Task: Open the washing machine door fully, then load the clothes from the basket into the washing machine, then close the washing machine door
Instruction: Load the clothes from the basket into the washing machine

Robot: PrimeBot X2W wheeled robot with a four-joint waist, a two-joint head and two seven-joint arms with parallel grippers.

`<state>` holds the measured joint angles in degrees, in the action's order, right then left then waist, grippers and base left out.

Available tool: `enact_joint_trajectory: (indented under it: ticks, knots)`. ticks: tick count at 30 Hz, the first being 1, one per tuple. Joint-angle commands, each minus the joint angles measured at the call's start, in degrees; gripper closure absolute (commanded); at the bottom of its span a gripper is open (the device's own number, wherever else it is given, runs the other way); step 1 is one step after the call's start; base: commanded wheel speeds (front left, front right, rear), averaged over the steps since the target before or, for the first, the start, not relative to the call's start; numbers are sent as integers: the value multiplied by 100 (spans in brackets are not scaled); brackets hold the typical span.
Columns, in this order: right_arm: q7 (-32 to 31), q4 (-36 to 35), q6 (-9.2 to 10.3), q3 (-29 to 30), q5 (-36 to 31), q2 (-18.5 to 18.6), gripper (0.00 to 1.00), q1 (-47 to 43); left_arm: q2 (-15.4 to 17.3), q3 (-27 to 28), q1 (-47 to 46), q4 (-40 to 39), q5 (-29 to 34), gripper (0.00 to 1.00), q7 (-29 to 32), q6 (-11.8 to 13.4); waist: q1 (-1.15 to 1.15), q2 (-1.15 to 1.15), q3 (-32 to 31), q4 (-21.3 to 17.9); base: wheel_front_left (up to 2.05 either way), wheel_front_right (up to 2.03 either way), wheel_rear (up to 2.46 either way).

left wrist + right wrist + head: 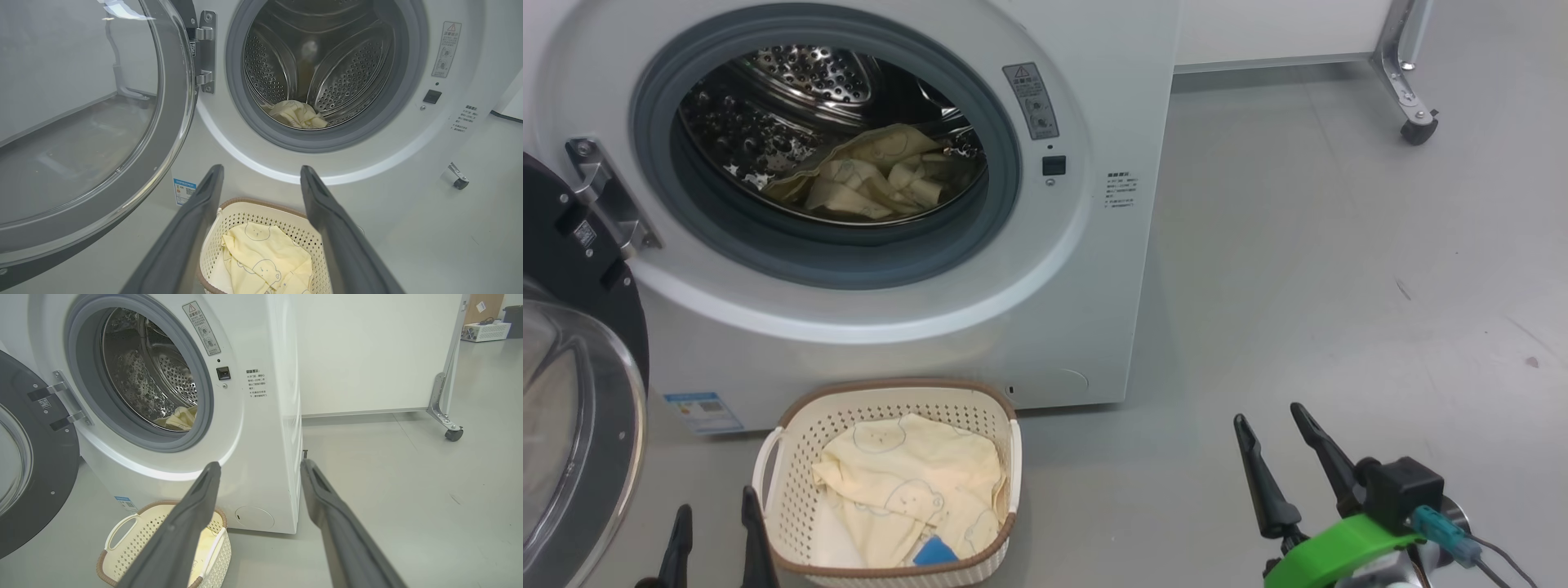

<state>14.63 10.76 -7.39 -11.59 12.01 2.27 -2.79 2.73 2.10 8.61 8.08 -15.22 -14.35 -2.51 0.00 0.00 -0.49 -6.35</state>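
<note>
Door step done: the washing machine door [572,392] is standing swung wide at far left, hinge exposed. The left gripper [716,500] is hovering just left of the basket, fingers spread, holding nothing. The basket [800,416] is sitting on the floor against the front of the washing machine [1094,122]. 1 bundle of the clothes [907,482] is lying in it, pale yellow with a blue patch. More yellow fabric [874,175] is lying inside the drum [792,82].

Judgement: loading is looking about half finished. The basket remainder and the door closing are left.

The right gripper [1268,412] is hovering well right of the basket, fingers apart, empty.

The floor [1339,286] is showing smooth grey, lightly scuffed. A white panel [367,355] on a castor foot [1419,129] is standing behind, at right.
</note>
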Motion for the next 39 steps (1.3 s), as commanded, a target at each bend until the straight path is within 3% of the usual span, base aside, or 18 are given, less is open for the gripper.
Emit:
enact_joint_trajectory:
  ticks: [1,20,31,39]
  knots:
    - [37,-150,-10,-141,-64,61,0,122,15,236,-137,-147,12,0,-64,-6,0,0,-5,-2,0,0,0]
    - [37,-193,-10,-231,23,61,0,114,15,129,-115,-64,205,0,-64,-53,0,0,169,-171,0,0,0]
    - [37,-275,-10,-378,188,61,0,515,83,-11,-687,306,592,0,-64,-371,0,0,929,-471,0,0,0]
    - [37,-352,-10,-549,387,61,0,900,275,-230,-1418,1193,570,0,-41,-456,0,0,1633,-738,0,0,0]
